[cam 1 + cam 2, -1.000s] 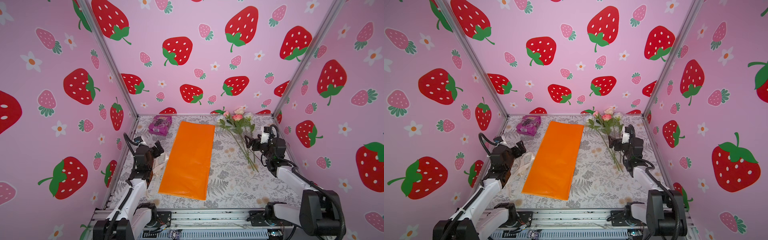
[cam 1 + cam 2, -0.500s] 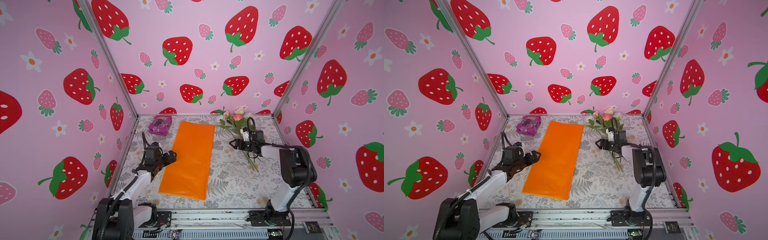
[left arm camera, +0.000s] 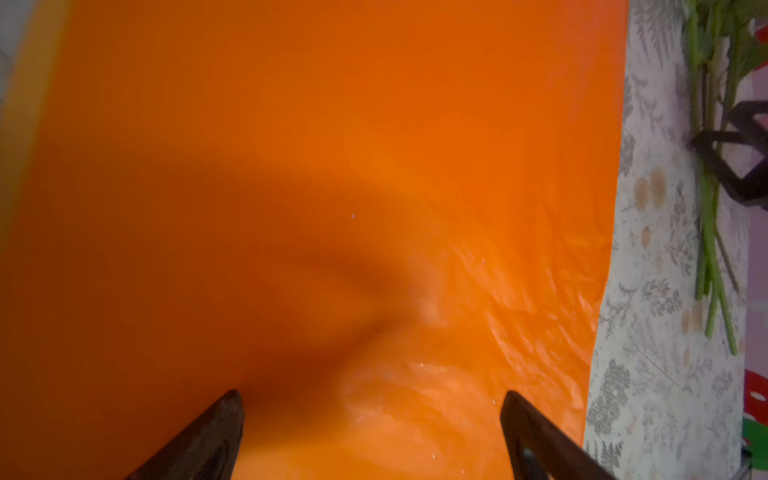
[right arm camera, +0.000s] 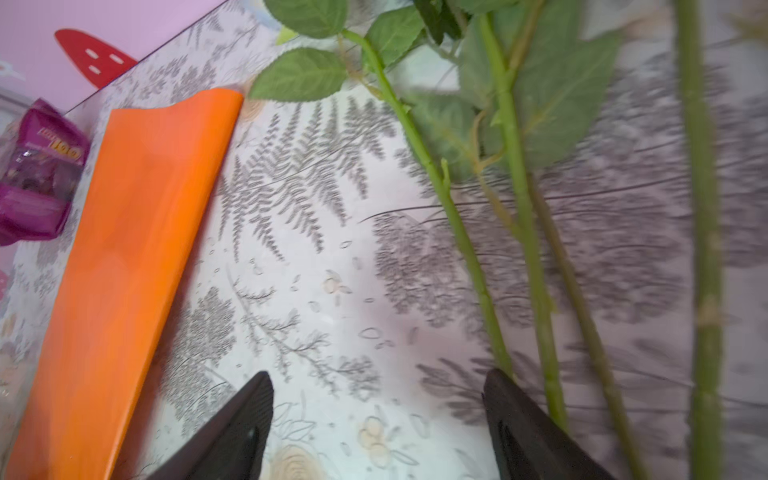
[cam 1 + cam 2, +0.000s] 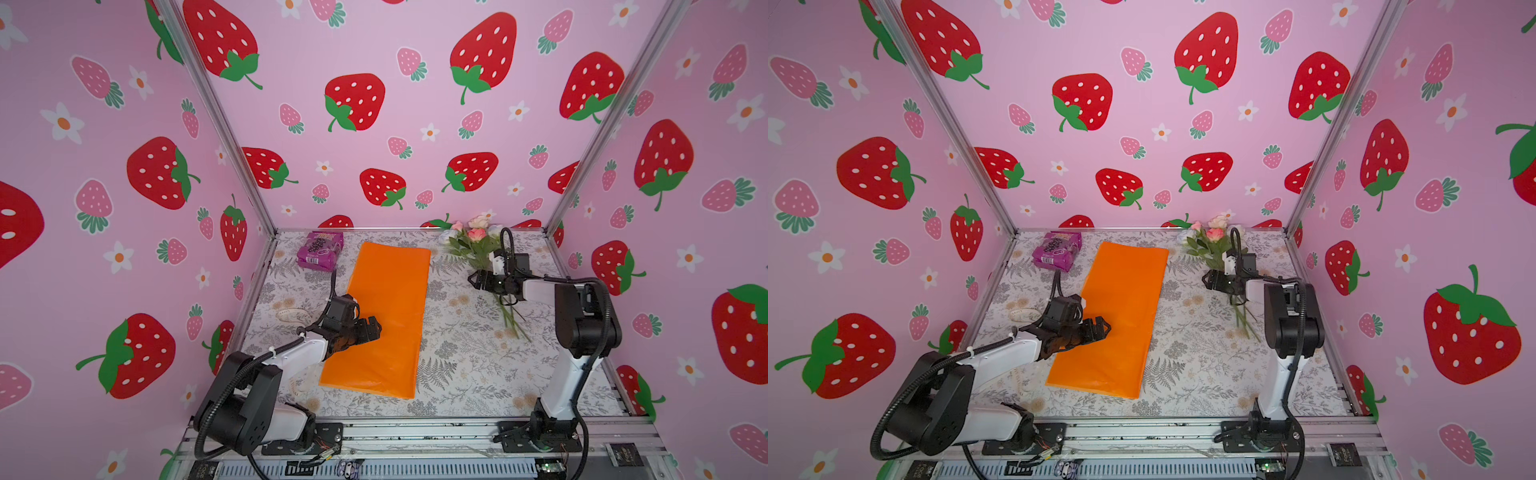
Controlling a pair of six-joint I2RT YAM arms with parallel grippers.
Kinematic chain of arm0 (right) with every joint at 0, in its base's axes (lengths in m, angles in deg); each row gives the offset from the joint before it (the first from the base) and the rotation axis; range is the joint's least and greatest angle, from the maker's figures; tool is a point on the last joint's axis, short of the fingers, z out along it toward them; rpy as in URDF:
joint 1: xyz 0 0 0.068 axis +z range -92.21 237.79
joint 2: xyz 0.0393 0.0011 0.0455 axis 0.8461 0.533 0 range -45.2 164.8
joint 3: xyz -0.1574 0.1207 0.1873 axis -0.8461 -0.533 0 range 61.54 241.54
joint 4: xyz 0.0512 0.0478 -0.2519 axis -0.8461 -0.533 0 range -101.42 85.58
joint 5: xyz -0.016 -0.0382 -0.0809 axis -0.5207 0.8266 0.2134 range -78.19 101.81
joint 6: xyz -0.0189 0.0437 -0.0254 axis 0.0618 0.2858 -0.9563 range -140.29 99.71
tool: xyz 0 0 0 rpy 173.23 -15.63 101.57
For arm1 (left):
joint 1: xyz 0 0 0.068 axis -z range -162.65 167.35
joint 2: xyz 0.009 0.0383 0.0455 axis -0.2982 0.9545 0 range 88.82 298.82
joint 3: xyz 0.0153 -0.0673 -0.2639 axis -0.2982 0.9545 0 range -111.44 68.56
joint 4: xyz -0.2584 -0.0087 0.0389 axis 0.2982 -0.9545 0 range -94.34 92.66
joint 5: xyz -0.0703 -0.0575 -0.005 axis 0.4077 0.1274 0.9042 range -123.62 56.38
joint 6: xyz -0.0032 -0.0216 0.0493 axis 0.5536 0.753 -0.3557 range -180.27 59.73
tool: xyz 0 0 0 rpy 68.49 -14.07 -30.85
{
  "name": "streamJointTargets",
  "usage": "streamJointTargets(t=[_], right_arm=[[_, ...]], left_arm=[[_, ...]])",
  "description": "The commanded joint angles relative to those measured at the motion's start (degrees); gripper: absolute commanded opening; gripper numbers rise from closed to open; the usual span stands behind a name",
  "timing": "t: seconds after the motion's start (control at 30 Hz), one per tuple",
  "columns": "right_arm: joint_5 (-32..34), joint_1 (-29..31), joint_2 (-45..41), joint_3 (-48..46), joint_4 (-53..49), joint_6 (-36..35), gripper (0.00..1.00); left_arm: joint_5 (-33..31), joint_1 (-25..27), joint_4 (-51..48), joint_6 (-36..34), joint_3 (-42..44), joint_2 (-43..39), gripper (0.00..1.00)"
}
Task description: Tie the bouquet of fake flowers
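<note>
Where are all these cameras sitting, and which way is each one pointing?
Top views: a side-by-side pair high above the arms' bases, looking down at the table; both arms, the orange paper and the flowers show.
Left wrist: on the left arm, looking past the open left gripper down onto the orange paper.
Right wrist: on the right arm, looking past the open right gripper across the table at the flowers.
Shared: both wrist views show the orange paper and the flowers' green stems.
</note>
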State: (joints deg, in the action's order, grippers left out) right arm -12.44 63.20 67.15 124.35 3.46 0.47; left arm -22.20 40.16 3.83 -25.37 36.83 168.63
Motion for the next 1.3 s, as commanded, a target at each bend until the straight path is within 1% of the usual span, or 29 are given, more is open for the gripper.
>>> streamJointTargets(t=[0.0,0.13,0.23,0.33,0.43,0.47,0.53,0.67,0.7,0.73,0.8,0.83,0.87,0.9,0.97,1.03,1.13,1.27], right_arm=[[2.28,-3.25,2.46,0.12,-5.76,-0.30,0.82],[1.10,-4.46,-1.66,-0.49,-6.91,-0.44,0.82],[-3.45,-4.26,-7.93,-4.27,-4.97,0.64,0.82],[-6.79,-3.32,-13.14,-8.41,-3.65,2.53,0.81],[-10.13,-0.19,-17.51,-13.66,-1.56,3.29,0.80],[-10.26,1.22,-18.46,-14.71,-1.85,2.58,0.77],[-9.10,3.82,-19.77,-16.16,-3.45,1.86,0.72],[-8.00,8.10,-20.51,-18.79,-3.60,1.31,0.58],[-7.55,9.06,-20.34,-18.97,-4.00,0.90,0.55],[-7.20,9.96,-20.17,-19.16,-4.22,0.58,0.55],[-7.07,11.53,-19.75,-19.62,-4.24,0.05,0.53],[-6.82,12.38,-19.51,-19.72,-4.14,-0.18,0.52],[-6.64,12.96,-19.33,-19.89,-4.04,-0.27,0.52],[-6.39,13.25,-19.07,-19.87,-4.10,-0.27,0.49],[-5.67,13.57,-18.89,-20.34,-3.55,0.11,0.47],[-5.54,13.57,-18.51,-20.71,-2.72,0.43,0.45],[-5.94,13.73,-17.64,-20.47,-2.61,0.34,0.42],[-5.61,13.75,-16.52,-20.53,-2.34,0.25,0.40]], left_arm=[[0.12,5.09,1.24,5.28,-0.81,5.77,0.97],[-1.55,10.01,3.01,7.99,-3.65,10.59,0.97],[-1.68,13.50,5.70,11.06,-5.55,13.96,0.97],[-1.57,16.59,10.91,16.22,-6.51,16.47,0.97],[-2.83,19.21,14.03,19.00,-7.24,16.03,0.97],[-3.17,19.76,13.61,18.94,-7.55,14.93,0.97],[-6.47,20.37,12.12,18.27,-7.65,12.01,0.97],[-11.36,20.09,5.75,16.53,-6.54,4.79,0.98],[-12.29,19.78,3.24,16.14,-6.36,3.09,0.99],[-12.56,19.07,1.31,15.94,-6.01,1.64,1.00],[-10.72,17.27,-0.82,15.90,-4.71,-0.29,1.00],[-8.79,15.94,-0.91,16.21,-3.73,-0.95,0.99],[-6.72,14.65,-0.67,16.66,-2.63,-1.47,0.99],[-5.18,13.83,-0.11,17.08,-1.62,-1.92,0.98],[-2.37,12.82,1.56,17.57,0.32,-2.76,0.96],[-1.61,12.49,1.09,18.04,1.04,-3.08,0.95],[-3.02,12.22,-0.15,18.49,2.22,-3.48,0.93],[-2.99,12.17,5.52,19.66,4.78,-4.07,0.90]])
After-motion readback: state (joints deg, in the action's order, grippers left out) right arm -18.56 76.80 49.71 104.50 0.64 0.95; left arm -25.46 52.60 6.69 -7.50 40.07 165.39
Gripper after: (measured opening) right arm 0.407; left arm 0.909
